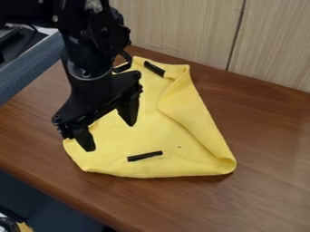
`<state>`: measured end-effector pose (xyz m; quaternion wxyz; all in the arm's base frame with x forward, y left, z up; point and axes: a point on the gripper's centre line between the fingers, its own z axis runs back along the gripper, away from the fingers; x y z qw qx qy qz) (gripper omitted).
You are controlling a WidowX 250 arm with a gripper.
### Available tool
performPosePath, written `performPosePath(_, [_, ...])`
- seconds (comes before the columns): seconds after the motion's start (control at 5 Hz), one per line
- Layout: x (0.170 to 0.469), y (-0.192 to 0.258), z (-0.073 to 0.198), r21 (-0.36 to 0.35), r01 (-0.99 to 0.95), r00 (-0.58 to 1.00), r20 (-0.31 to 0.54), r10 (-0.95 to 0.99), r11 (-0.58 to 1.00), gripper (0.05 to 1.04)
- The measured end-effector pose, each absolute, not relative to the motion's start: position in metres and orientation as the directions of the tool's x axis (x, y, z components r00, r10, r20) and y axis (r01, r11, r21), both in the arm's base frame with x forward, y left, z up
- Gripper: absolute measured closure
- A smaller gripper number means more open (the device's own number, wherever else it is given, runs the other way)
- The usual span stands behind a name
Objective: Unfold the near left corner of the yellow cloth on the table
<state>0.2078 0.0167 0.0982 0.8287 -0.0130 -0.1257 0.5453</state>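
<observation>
My hand (110, 138) hangs spread and empty left of centre, over a yellow cloth (121, 163) folded inward at right, its black strips (144, 156) perhaps marking grip spots.

Spans the top left corner of the frame with a black arm (30, 11), then bends down through a jointed wrist (89, 74). Bears a small loop of black cable (129, 62) on the wrist's right side. Widens below into a black two-finger gripper (110, 135), left of the frame's centre, slanting from lower left to upper right. Points both fingers (129, 112) downward, spread well apart, with one tip lower and farther left, the other higher and nearer the middle.
</observation>
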Motion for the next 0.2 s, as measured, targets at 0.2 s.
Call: performPosePath(0.2, [0.2081,0.0167,0.0983,-0.160,-0.900,0.374,0.195,0.907,0.405,0.084])
